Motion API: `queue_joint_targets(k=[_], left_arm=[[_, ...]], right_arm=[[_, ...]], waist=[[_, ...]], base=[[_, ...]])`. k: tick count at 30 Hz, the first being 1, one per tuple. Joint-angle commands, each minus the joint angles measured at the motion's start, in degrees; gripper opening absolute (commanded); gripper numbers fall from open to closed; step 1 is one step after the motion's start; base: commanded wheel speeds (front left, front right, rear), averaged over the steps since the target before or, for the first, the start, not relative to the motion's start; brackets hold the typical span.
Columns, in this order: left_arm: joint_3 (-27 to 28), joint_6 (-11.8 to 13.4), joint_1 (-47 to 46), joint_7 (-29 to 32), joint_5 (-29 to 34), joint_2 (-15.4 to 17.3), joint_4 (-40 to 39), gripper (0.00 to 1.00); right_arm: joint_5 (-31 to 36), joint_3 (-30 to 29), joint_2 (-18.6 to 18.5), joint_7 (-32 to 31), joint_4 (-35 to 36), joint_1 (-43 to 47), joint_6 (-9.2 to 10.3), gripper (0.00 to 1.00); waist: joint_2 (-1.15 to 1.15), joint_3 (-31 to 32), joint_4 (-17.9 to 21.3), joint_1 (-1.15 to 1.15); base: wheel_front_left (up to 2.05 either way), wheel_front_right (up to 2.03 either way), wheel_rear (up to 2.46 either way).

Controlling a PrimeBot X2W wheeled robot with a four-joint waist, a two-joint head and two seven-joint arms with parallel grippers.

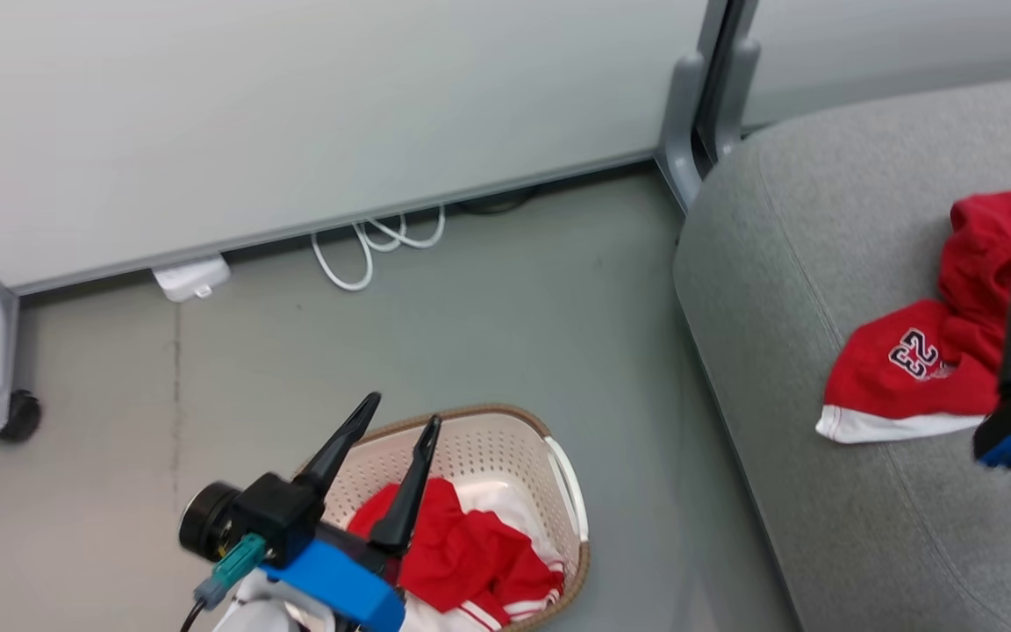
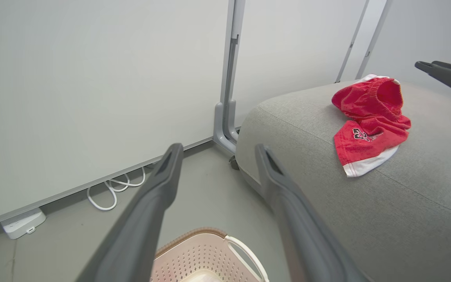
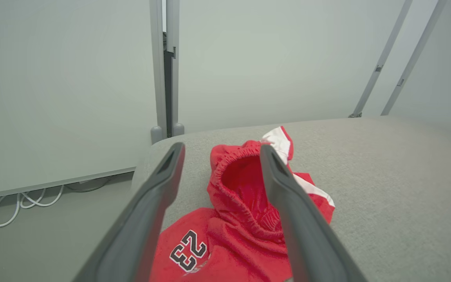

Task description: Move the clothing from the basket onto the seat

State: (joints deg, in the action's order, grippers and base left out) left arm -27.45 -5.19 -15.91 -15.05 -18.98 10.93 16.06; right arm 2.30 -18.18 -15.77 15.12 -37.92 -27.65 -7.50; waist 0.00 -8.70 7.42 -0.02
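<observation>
Lying on seat (image 1: 821,219) — clothing (image 1: 874,377), waistband (image 1: 997,228) away, white hem (image 1: 892,427) toward basket (image 1: 479,452)

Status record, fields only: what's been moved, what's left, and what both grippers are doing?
moved: red garment numbered 23, crumpled on the grey sofa
remaining: red-and-white garment, lying in the basket
left gripper: open, empty, above the basket
right gripper: open, empty, over the red garment numbered 23
task: not finished, one garment left to move
</observation>
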Motion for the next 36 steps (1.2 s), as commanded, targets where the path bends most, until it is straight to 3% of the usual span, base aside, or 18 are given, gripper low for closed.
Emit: queue_joint_targets(k=[1,9,17,28,36], left_arm=[[1.07,0.20,1.41,-0.18,0.31,-0.01,-0.22,1.00],[8.36,0.39,6.40,-0.17,0.91,-1.58,0.35,1.00],[14.43,-0.07,9.66,-0.19,2.16,-3.25,0.79,1.00],[20.60,-1.06,10.60,-0.18,4.01,-4.69,0.54,1.00],[22.21,-1.67,10.80,-0.19,5.48,-5.60,1.01,1.00]], right_arm=[[-0.17,0.55,1.06,0.02,1.98,2.48,0.02,1.00],[1.08,4.49,6.23,-4.73,20.12,15.06,0.02,1.00],[0.53,8.66,10.32,-9.01,32.69,23.75,0.02,1.00],[-0.63,13.20,12.18,-12.08,39.15,28.58,0.02,1.00],[0.03,14.05,12.52,-12.48,39.24,28.44,0.02,1.00]], waist=[[0.00,2.57,-1.80,0.02],[0.00,5.34,-4.83,0.02],[0.00,7.46,-7.72,0.02],[0.00,7.33,-8.90,0.02],[0.00,7.17,-8.23,0.02]], base=[[0.00,0.00,0.00],[0.00,0.00,0.00],[0.00,0.00,0.00],[0.00,0.00,0.00],[0.00,0.00,0.00]])
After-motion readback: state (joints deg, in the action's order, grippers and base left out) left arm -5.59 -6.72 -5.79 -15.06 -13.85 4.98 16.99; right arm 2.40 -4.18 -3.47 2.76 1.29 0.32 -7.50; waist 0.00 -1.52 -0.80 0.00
